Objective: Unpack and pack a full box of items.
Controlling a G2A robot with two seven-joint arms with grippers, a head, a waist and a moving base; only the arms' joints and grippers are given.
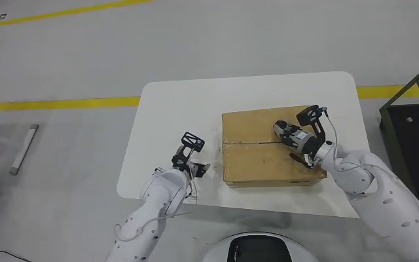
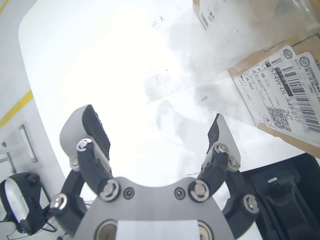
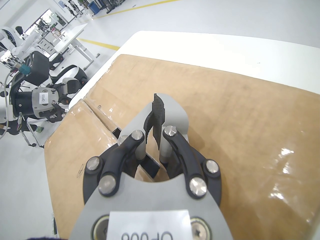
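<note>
Top view: box (image 1: 255,164) shut on desk (image 1: 170,118), stiff, prob. heavy, tape slick; I'd grip flap edge at seam; right claw (image 3: 156,108) pressed together above seam, left claw (image 2: 152,123) spread beside.

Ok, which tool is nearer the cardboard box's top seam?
Right. The right tool sits shut over the cardboard box top, at the seam between its flaps. The left tool hangs open over bare table, off the box's side.

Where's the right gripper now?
Top view: the right gripper is shut above the flap seam of the cardboard box, on the right half of the table.
</note>
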